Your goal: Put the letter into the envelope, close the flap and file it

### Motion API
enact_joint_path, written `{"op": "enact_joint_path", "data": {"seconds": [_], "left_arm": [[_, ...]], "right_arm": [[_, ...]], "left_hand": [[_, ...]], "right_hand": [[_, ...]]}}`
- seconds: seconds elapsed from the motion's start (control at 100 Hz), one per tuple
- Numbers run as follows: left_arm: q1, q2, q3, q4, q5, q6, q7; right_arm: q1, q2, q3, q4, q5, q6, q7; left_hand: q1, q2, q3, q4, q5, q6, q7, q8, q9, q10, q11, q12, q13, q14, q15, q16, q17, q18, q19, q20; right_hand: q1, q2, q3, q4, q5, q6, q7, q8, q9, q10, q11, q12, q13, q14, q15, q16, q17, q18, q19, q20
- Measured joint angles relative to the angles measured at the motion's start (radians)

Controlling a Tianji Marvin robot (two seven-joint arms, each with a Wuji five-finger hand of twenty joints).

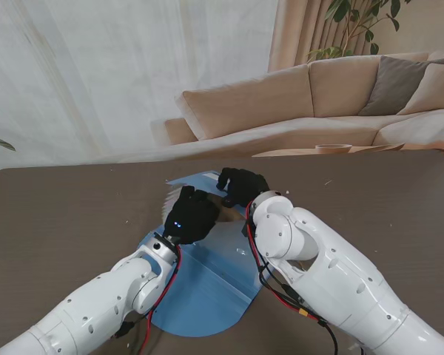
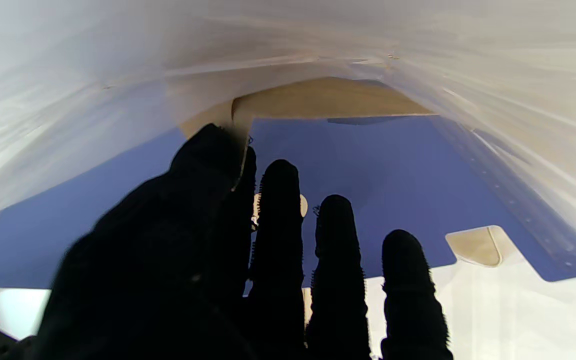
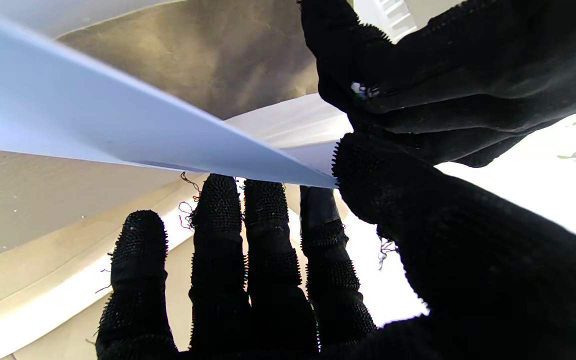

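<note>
Envelope: our tan envelope lies in the blue folder mid-counter (image 1: 74,207), toward the near edge.
Left hand: our left hand (image 1: 191,214) pinches the folder's clear pocket edge.
Right hand: our right hand (image 1: 242,185) — near the left, pinching the blue flap's edge.

Both robot hands (image 1: 214,203) over folder (image 1: 207,288) on table (image 1: 59,214)

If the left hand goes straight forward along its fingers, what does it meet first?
Probably the tan envelope: the left hand points over the blue folder at it. Depth is unclear, so the gap cannot be judged.
</note>
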Motion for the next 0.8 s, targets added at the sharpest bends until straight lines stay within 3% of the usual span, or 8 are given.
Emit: {"op": "enact_joint_path", "data": {"seconds": [0.14,0.25,0.33,0.41,0.48,0.8], "left_arm": [[-0.004,-0.009,0.003,0.004,-0.007,0.008,-0.011],[0.020,-0.009,-0.043,-0.016,-0.005,-0.012,-0.048],[0.056,-0.002,-0.099,-0.058,0.005,-0.050,-0.086],[0.106,0.009,-0.170,-0.127,0.015,-0.084,-0.160],[0.153,0.017,-0.235,-0.187,0.017,-0.122,-0.211],[0.310,0.037,-0.459,-0.331,0.034,-0.279,-0.255]], "right_arm": [[-0.003,0.001,0.002,0.000,-0.001,0.000,0.001],[-0.005,0.001,0.004,0.000,-0.003,0.001,0.002],[-0.006,0.001,0.004,0.000,-0.003,0.001,0.003],[-0.006,0.002,0.004,0.000,-0.003,0.001,0.003],[-0.006,0.002,0.003,0.000,-0.003,0.002,0.003],[-0.003,0.003,-0.006,0.003,-0.013,0.003,0.009]], "left_hand": [[-0.001,0.000,0.000,-0.001,-0.001,0.000,-0.003,-0.004,-0.029,0.000,0.000,-0.020,0.000,0.000,-0.001,0.003,-0.006,-0.008,0.007,0.000],[-0.008,0.000,0.000,-0.001,-0.049,-0.011,-0.127,-0.019,-0.166,-0.001,0.069,-0.188,-0.032,0.000,-0.027,0.003,-0.020,-0.014,0.000,-0.001],[-0.096,0.000,0.033,-0.001,-0.109,0.002,-0.245,-0.021,-0.236,-0.005,0.073,-0.282,-0.068,0.001,-0.066,0.002,-0.038,-0.013,-0.035,-0.002],[-0.170,0.015,0.077,0.030,-0.134,0.018,-0.328,-0.013,-0.274,-0.013,0.044,-0.309,-0.104,-0.001,-0.102,-0.009,-0.059,-0.015,-0.075,-0.003],[-0.196,0.015,0.079,0.030,-0.178,0.020,-0.367,-0.024,-0.297,-0.013,0.026,-0.315,-0.128,-0.001,-0.134,-0.017,-0.068,-0.015,-0.102,-0.004],[-0.218,0.052,0.055,0.031,-0.188,0.020,-0.402,-0.027,-0.322,-0.013,-0.022,-0.345,-0.141,-0.001,-0.170,-0.029,-0.074,-0.024,-0.162,-0.004]], "right_hand": [[0.000,0.000,-0.002,0.000,0.000,0.000,0.000,0.000,0.000,0.000,0.000,0.000,0.000,0.000,0.000,0.001,0.001,0.000,0.000,0.000],[0.000,0.000,-0.002,0.000,0.000,0.000,0.000,0.000,0.000,0.000,0.000,0.000,0.000,0.000,0.000,0.001,0.001,0.000,0.000,0.000],[0.000,0.000,-0.002,0.000,0.000,0.000,0.000,0.000,0.000,0.000,0.000,0.000,0.000,0.000,0.000,0.001,0.001,0.000,0.000,0.000],[0.000,0.000,-0.002,0.000,0.000,0.000,0.000,0.000,0.000,0.000,0.000,0.000,0.000,0.000,0.000,0.001,0.001,0.000,0.001,0.000],[0.000,0.000,-0.002,0.000,0.000,0.000,0.001,0.000,0.000,0.000,0.000,0.000,0.000,0.000,0.000,0.001,0.002,0.000,0.010,0.000],[0.000,0.000,-0.002,0.000,0.000,0.000,0.001,0.001,0.000,0.000,0.000,0.000,0.000,0.000,0.001,0.001,0.002,0.000,0.010,0.000]]}}
